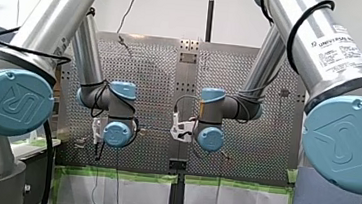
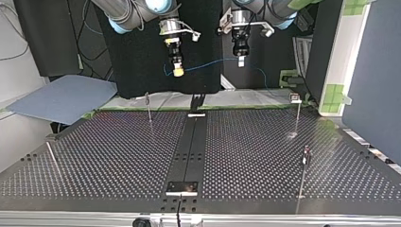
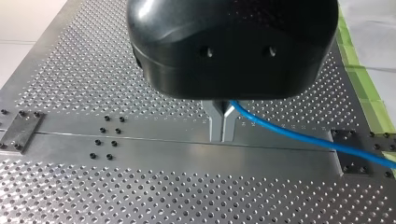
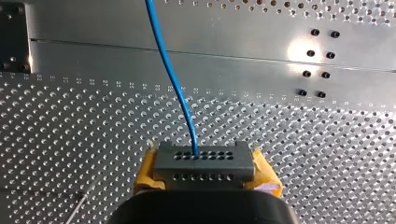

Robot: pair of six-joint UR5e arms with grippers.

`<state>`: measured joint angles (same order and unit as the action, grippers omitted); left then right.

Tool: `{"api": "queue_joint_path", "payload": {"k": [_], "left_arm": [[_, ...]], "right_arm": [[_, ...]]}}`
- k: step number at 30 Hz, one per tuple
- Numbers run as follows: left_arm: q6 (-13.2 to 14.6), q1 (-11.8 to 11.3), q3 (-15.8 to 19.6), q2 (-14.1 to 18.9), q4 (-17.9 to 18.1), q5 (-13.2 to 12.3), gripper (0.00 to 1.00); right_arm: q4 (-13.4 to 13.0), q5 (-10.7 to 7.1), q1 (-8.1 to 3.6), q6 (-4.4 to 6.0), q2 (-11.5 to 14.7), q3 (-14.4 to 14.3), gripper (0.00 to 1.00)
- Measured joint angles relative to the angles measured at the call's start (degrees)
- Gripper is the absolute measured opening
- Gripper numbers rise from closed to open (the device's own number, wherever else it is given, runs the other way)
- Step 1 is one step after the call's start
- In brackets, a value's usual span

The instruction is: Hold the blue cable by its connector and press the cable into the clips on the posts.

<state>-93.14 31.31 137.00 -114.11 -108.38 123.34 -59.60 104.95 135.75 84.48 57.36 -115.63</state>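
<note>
**Front view:** My left arm (image 1: 92,63) comes in at 9 o'clock and my right arm (image 1: 265,70) at 3 o'clock. Both reach over the middle of the surface (image 1: 250,88). The wrists hide the claws here.

**Top view:** The right claw (image 2: 178,72) is at 11 o'clock and the left claw (image 2: 241,60) at 1 o'clock. The cable (image 2: 213,61) runs between them, up in the air. I think 2 claws hold it so it stays straight and does not flop. Thin posts (image 2: 149,106) stand on the surface at 9 and 3 o'clock. The cable is well apart from them, so it is not in any clip yet.

**Left wrist view:** The 2 metal fingers (image 3: 217,123) are together and pinch the cable. It leads off to one side, above the surface. This claw looks set to guide the cable down.

**Right wrist view:** The yellow pads (image 4: 149,170) are clamped on the grey connector (image 4: 204,162). The cable comes out of it and goes straight ahead. Holding the hard end, I think, gives a firm grip.
</note>
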Motion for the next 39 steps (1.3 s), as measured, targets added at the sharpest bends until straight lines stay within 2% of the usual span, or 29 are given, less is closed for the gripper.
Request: {"api": "queue_joint_path", "payload": {"k": [4, 10, 13, 20, 39], "left_arm": [[0.4, 0.0, 0.5, -0.7, -0.5, -0.2, 0.00], [0.6, 0.0, 1.0, -2.8, -0.9, -0.3, 0.00], [0.6, 0.0, 1.0, -3.1, -1.0, -0.3, 0.00], [0.6, 0.0, 1.1, -3.2, -1.0, -0.3, 0.00], [0.6, 0.0, 1.1, -3.2, -1.0, -0.3, 0.00]], "right_arm": [[0.3, 0.18, 0.29, 0.00, -0.3, 0.2, 0.00], [2.7, 0.41, 2.36, 0.00, -2.7, 0.8, 0.00], [3.8, 0.43, 2.75, 0.00, -4.1, 0.9, 0.00], [4.5, 0.44, 2.89, 0.00, -6.2, 0.9, 0.00], [4.5, 0.44, 2.90, 0.00, -6.4, 0.9, 0.00]]}}
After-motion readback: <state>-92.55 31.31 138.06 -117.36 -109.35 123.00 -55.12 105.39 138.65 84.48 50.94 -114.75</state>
